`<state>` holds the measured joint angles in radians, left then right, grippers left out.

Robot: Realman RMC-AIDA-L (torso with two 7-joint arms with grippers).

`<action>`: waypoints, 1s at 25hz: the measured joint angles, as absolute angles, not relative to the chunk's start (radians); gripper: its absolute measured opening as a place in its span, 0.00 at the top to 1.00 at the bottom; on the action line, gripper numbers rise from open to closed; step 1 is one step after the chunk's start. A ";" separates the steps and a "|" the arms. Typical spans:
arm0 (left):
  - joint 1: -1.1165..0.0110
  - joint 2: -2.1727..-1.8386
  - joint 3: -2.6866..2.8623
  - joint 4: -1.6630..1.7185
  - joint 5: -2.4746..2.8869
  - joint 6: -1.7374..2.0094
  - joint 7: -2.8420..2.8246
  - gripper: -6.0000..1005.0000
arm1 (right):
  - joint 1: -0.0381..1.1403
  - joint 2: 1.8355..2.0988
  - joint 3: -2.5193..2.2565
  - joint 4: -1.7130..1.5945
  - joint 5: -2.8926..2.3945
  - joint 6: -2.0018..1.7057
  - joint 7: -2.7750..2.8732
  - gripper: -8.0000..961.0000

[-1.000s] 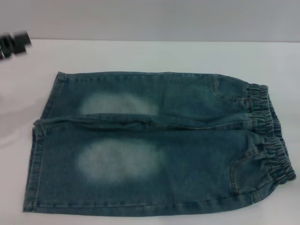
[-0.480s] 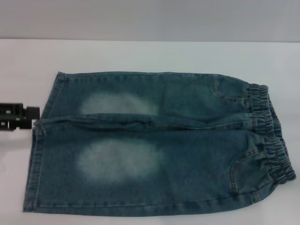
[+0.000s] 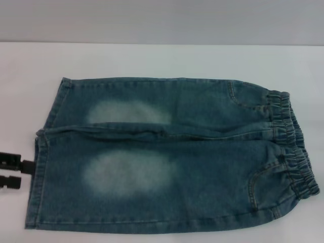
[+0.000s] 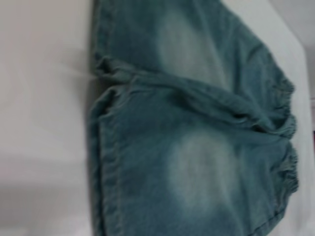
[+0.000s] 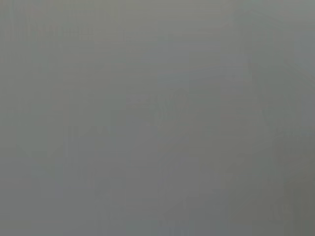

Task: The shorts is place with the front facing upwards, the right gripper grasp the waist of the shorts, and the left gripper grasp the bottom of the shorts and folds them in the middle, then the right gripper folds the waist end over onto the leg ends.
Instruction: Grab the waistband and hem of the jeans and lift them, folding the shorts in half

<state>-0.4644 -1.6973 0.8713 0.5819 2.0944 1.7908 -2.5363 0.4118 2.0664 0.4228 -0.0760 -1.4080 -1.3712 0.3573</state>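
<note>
The blue-green denim shorts lie flat on the white table, front up, with pale patches on both thighs. The gathered waist of the shorts is at the right. The bottom of the shorts, two straight leg hems, is at the left. My left gripper pokes in from the left edge, just beside the nearer leg's hem, open with a gap between its two black fingers. In the left wrist view the shorts fill the middle and right of the picture, with the leg hems nearest. The right gripper is out of view; its wrist view is plain grey.
White table surface runs along the far side of the shorts and to their left. A grey wall rises behind the table's far edge.
My left gripper has come down along the left side, from the far left corner to just beside the nearer leg's hem. The shorts have not moved.
</note>
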 joint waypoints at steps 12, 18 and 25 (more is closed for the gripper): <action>-0.470 -1.743 0.871 0.573 2.207 1.760 -2.557 0.26 | 0.421 2.055 0.422 -0.089 -1.408 -1.340 0.357 0.24; -0.469 -1.754 0.869 0.572 2.247 1.745 -2.565 0.27 | 0.423 2.052 0.423 -0.089 -1.408 -1.339 0.357 0.25; -0.463 -1.760 0.869 0.572 2.278 1.738 -2.563 0.27 | 0.425 2.052 0.423 -0.087 -1.408 -1.339 0.357 0.25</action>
